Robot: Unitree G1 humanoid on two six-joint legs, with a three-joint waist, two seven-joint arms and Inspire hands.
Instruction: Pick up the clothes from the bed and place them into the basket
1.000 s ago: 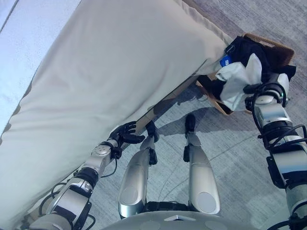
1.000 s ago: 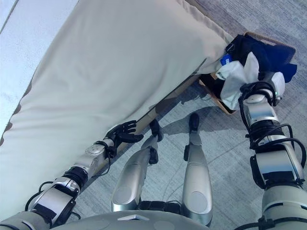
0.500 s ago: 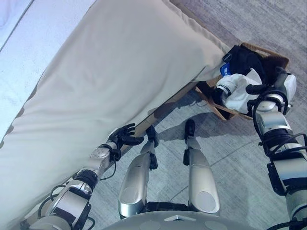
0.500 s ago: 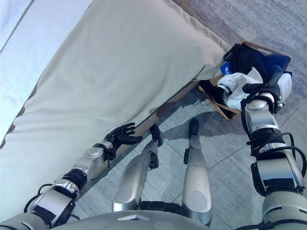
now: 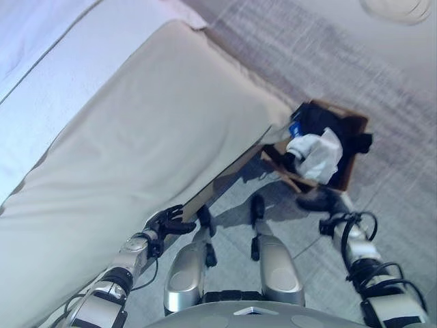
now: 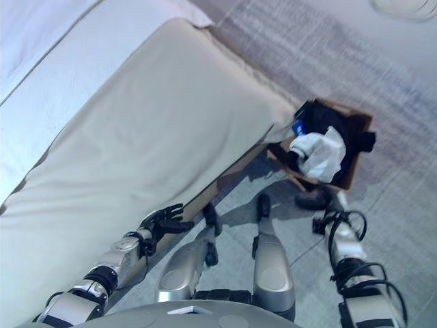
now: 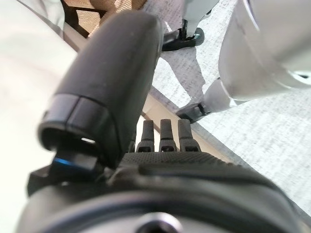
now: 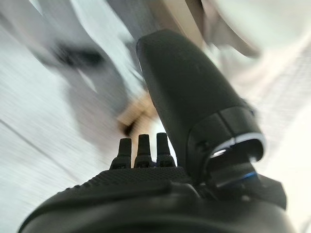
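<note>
Beside the bed (image 5: 136, 137), white clothes (image 5: 315, 154) now lie in the basket (image 5: 351, 174), released by the withdrawn right hand (image 5: 319, 202), fingers straight like the left hand's (image 5: 167, 222).

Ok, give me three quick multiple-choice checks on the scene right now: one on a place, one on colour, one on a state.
1. Where does the basket stand?
A. on the bed
B. on the floor by the bed's corner
C. in the left robot hand

2. What colours are the clothes in it?
A. red and yellow
B. green only
C. dark and white

3. What does the right robot hand hold?
A. nothing
B. a white garment
C. the basket's rim

Answers: 1 B, it sits on the grey floor beside the bed. 2 C, a white garment lies on dark ones. 3 A, it hangs below the basket, apart from it.
</note>
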